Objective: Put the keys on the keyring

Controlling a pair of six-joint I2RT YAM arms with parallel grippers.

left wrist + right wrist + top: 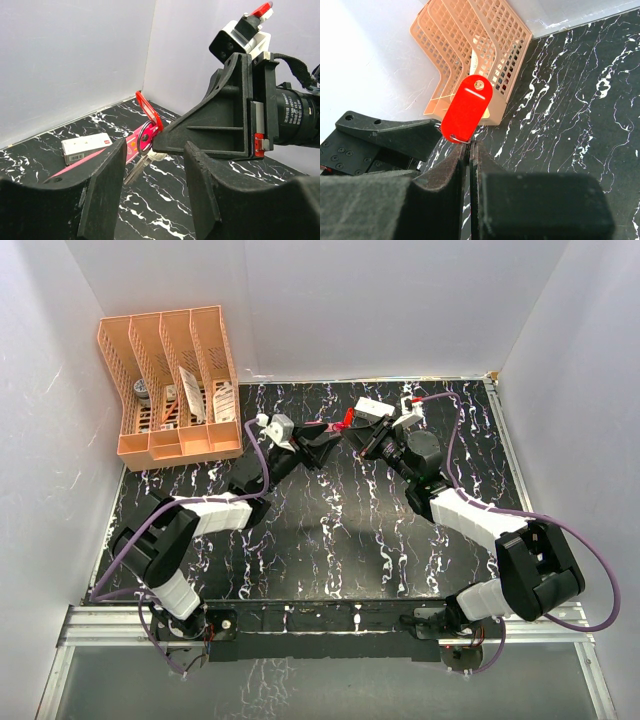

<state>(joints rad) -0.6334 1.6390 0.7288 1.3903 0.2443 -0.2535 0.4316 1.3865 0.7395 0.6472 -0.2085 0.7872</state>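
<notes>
right gripper (470, 146) pinched shut on keyring (148, 137), red tag (467, 107) sticking up from it, plain metal key (136, 171) and pink tag (100, 159) hanging below, left gripper (156, 147) just beside, fingers apart, holding nothing

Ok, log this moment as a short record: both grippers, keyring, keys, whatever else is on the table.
left gripper: open, empty, facing the keyring
right gripper: shut on the keyring
red tag: stands up above the right gripper
pale key: hangs under the bunch
white box: lying on the table
peach organizer: far left corner
</notes>
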